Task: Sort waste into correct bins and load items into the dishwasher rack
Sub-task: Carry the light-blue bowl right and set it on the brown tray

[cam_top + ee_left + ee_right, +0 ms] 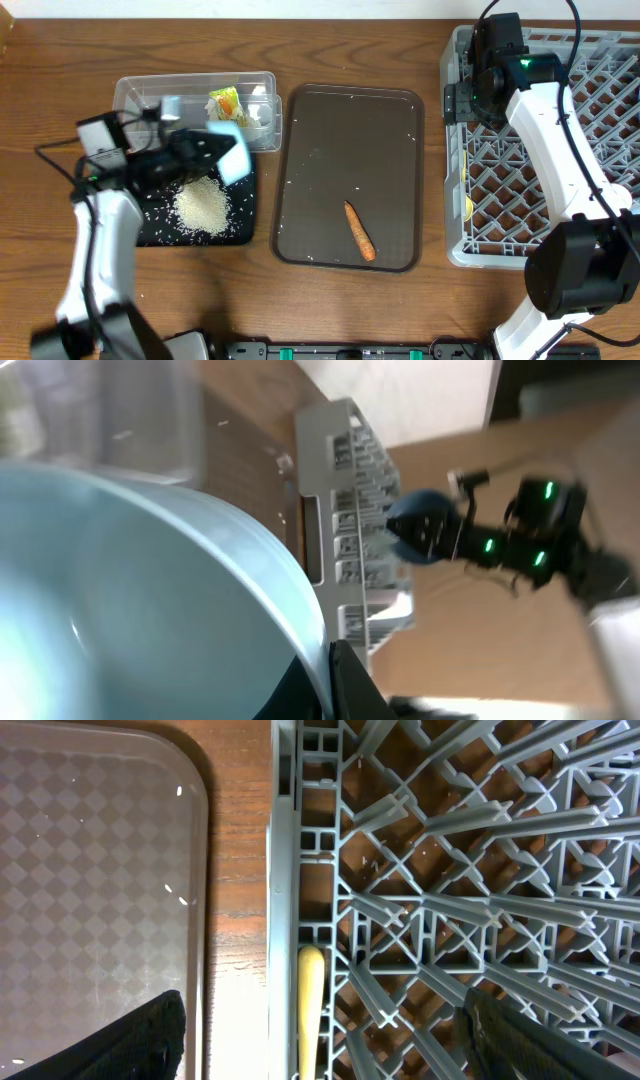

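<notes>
My left gripper (205,152) is shut on the rim of a light blue cup (232,160), held tilted above the far end of the black tray (240,228), where a pile of white rice (203,208) lies. The cup (130,590) fills the left wrist view, with a finger (345,685) on its rim. The clear tub (135,95) holds a green-yellow wrapper (227,103) and white tissue (260,112). My right gripper (468,102) is open and empty over the left edge of the grey rack (600,150). A pale yellow spoon (311,1005) lies in the rack (450,870), between the open fingers (322,1042).
A large dark brown serving tray (340,130) lies in the middle with an orange carrot piece (360,232) and a few rice grains on it. Its edge shows in the right wrist view (100,850). Bare wooden table lies in front and at the far left.
</notes>
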Tool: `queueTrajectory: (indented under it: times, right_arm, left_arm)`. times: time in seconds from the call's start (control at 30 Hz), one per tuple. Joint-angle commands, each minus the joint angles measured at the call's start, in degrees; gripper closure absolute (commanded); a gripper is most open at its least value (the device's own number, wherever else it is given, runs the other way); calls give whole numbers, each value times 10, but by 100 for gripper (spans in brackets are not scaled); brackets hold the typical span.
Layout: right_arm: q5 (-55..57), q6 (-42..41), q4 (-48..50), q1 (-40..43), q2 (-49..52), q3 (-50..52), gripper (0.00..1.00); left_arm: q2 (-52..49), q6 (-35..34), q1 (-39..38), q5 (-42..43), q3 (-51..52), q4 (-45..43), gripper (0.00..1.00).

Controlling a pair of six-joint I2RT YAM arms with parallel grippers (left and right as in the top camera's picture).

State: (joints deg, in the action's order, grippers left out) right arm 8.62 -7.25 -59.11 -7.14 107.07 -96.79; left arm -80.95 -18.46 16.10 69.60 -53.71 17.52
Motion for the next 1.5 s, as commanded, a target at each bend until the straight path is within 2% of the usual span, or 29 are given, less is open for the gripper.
queueTrajectory:
  times: [0.0, 0.13, 0.2, 0.33, 0.5, 0.77, 0.97, 1.13, 1.2, 1.3, 1.47]
  right_arm:
    - [2, -2, -1, 0, -13, -10, 14]
    - [2, -2, -1, 0, -13, -10, 14]
    - [2, -2, -1, 0, -13, -10, 14]
    - [2, -2, -1, 0, -13, -10, 14]
    - [2, -2, -7, 0, -13, -10, 14]
    - [2, -2, -14, 0, -13, -10, 14]
    - [1, -2, -16, 0, -13, -10, 14]
    - [-3, -2, -16, 0, -13, -10, 11]
    - [-5, -2, -15, 0, -13, -10, 9]
    - [-18, -2, -13, 0, -13, -10, 6]
    - [-38, -2, -7, -1, -13, -10, 4]
  left_arm:
    - [48, -33, -68, -161, -10, -39, 94]
    - [56, -31, -176, -340, -10, -113, 94]
    - [43, -7, -228, -409, -10, -156, 94]
    - [-3, 37, -315, -453, -10, -251, 94]
    - [-100, 39, -386, -510, -10, -342, 94]
    - [-233, 41, -434, -513, -10, -417, 94]
    - [-257, 47, -454, -525, -10, -422, 93]
    - [-258, 49, -458, -526, -10, -433, 88]
    - [-258, 49, -458, -526, -10, -437, 83]
    - [-258, 49, -457, -525, -10, -435, 65]
    - [-244, 49, -450, -525, -10, -413, 59]
